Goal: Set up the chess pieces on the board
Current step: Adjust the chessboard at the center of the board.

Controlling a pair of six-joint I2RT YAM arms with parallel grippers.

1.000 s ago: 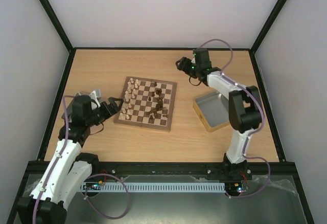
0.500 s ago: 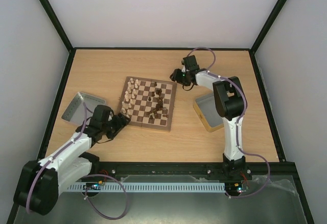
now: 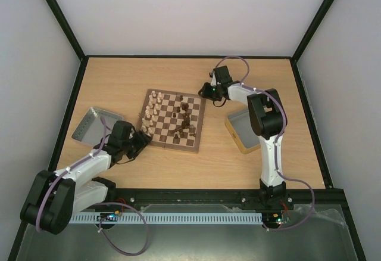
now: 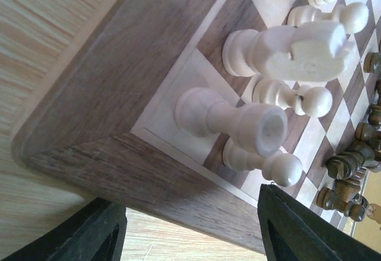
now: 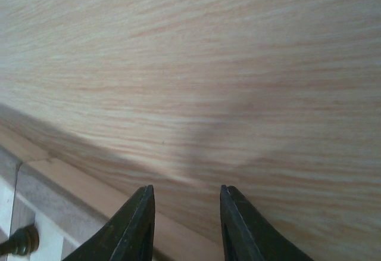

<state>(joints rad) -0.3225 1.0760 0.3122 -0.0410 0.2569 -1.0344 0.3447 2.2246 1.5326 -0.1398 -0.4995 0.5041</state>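
Note:
The board (image 3: pixel 198 124) lies mid-table. Cream chess pieces (image 3: pixel 152 113) stand in two columns on its left side. Dark pieces (image 3: pixel 185 118) cluster right of centre, some lying down. My left gripper (image 3: pixel 141 139) is low at the board's near-left corner. In the left wrist view this gripper (image 4: pixel 190 237) is open, with the corner of the board (image 4: pixel 107 94) between its fingers, a cream rook (image 4: pixel 238 121) on the corner square and a knight (image 4: pixel 297 49) behind. My right gripper (image 3: pixel 205 90) hovers at the board's far-right corner. It (image 5: pixel 186 213) is open and empty over bare table, with the board's edge (image 5: pixel 53 198) at lower left.
A silver metal tray (image 3: pixel 89 124) lies left of the board, beside my left arm. A second tray with a light wood rim (image 3: pixel 234 136) sits right of the board under my right arm. Black frame rails border the table.
My left arm swung off the silver tray and down to the board's near-left corner. My right gripper moved left to the far-right corner. Both pairs of jaws have narrowed.

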